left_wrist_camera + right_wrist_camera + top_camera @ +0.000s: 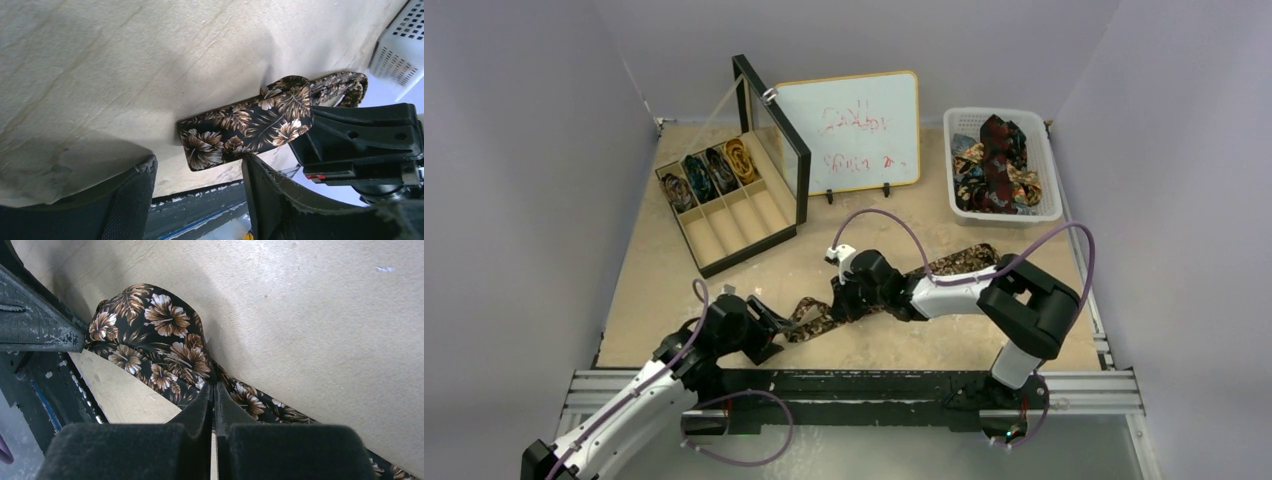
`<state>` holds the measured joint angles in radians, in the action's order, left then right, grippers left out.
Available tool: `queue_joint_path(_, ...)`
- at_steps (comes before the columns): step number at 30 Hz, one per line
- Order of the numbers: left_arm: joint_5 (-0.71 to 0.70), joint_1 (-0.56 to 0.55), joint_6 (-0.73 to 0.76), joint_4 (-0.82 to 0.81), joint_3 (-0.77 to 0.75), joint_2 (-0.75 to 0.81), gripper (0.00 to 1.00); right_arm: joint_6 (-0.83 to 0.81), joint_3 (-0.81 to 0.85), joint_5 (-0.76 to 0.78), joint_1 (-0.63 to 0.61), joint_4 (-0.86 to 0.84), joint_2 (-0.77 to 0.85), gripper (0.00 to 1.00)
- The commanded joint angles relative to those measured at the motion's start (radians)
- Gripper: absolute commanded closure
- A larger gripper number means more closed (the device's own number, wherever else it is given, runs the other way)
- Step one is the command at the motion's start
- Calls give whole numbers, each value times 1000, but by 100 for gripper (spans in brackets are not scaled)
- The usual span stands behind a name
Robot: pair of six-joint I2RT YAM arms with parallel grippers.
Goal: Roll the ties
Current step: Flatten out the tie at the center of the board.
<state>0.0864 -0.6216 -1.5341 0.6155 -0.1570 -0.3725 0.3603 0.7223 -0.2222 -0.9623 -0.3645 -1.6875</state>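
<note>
whiteboard (849,130) writing illegible; tie (165,350) floral

- beige desk (674,265), a bit scuffed
- small whiteboard (849,132) with red scribbles, standing upright at the back
- black-framed divider box (746,215) back left, its lid (776,135) tipped open
- white perforated basket (1051,180), back right corner

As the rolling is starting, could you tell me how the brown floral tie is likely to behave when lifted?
Probably floppy: the floral tie folds over itself beside the right gripper, which is shut on it. Likely thin and light, since the jaws meet almost flush. It may sag from a single grip.
</note>
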Motion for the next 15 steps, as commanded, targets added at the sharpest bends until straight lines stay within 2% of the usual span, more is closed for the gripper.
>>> queue_joint_path(1, 64, 6, -37, -78, 49, -21, 40, 55, -44, 72, -4, -21, 23, 100)
queue_joint_path(9, 43, 6, -80, -179, 117, 32, 40, 74, -94, 65, -3, -45, 47, 100)
queue_joint_path(15, 53, 6, -64, -261, 145, -69, 47, 54, -81, 69, -3, -21, 56, 100)
